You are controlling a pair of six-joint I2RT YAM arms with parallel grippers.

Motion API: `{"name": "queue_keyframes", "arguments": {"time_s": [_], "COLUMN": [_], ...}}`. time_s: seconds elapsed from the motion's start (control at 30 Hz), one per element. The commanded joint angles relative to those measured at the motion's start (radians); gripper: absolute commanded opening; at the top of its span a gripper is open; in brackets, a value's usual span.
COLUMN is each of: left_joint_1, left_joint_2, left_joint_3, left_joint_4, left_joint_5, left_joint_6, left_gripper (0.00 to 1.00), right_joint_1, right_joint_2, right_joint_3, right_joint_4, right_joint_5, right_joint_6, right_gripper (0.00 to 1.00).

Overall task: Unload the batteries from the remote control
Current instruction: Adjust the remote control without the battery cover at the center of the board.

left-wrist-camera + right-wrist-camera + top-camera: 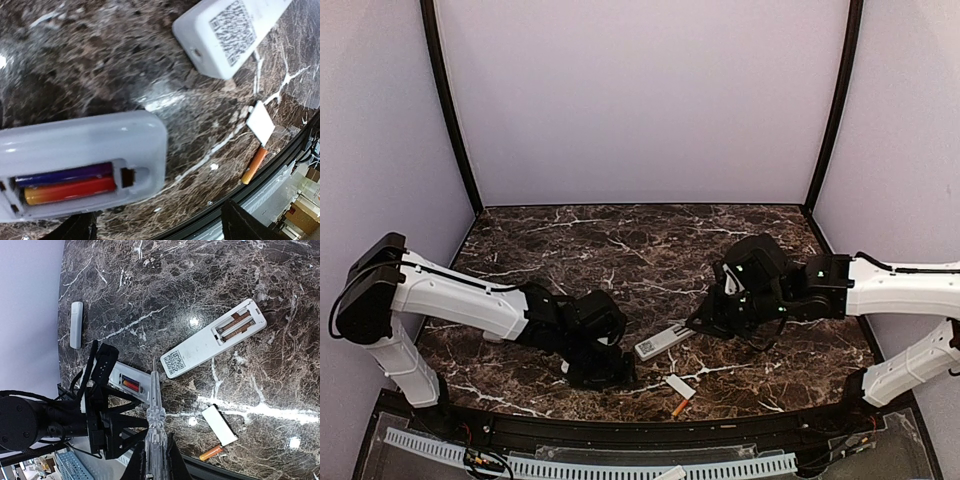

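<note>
1. Dark veined marble table, pale walls behind.
2. Left gripper: jaws wide apart over a white remote, nothing gripped.
3. That remote's open bay holds two batteries, blue beside orange-red.
4. Second remote: bay empty, QR label up.
5. Loose orange battery near the front edge, just beside a white cover.
6. Right gripper: jaws closed on a clear, slender tool, near the second remote's end.

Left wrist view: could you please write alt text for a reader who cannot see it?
A white remote lies back-up on a dark marble table, its open compartment holding a blue battery above an orange-red battery. A second white remote shows at the top, and near the table edge a small white cover lies beside a loose orange battery.
</note>
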Motion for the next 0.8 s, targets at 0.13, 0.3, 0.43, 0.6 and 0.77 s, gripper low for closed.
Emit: {"name": "queue_keyframes", "arguments": {"time_s": [0.13, 0.3, 0.43, 0.6, 0.77], "left_joint_1": [-0.001, -0.001, -0.001, 0.013, 0.079], "left_joint_2": [0.044, 0.010, -0.079, -0.210, -0.266], "left_joint_3": [0.059, 0.045, 0.011, -0.022, -0.063], "left_joint_4": [0.099, 0.102, 0.091, -0.011, -0.114], "left_joint_5": [-0.024, -0.037, -0.044, -0.066, -0.081], "left_joint_6": [0.092, 0.096, 0.105, 0.118, 0.113], "left_gripper": [0.85, 0.86, 0.86, 0.88, 0.88], "right_joint_1": [0.009, 0.009, 0.010, 0.012, 0.031], "right_joint_2": [0.001, -0.009, -0.030, -0.049, -0.017], "right_joint_3": [0.041, 0.043, 0.037, 0.030, 0.048], "right_joint_4": [-0.020, -0.027, -0.033, -0.032, -0.067], "right_joint_5": [0.018, 0.018, 0.018, 0.006, -0.022], "right_joint_6": [-0.005, -0.008, -0.019, -0.084, -0.157], "right_gripper": [0.00, 0.00, 0.00, 0.00, 0.00]}}
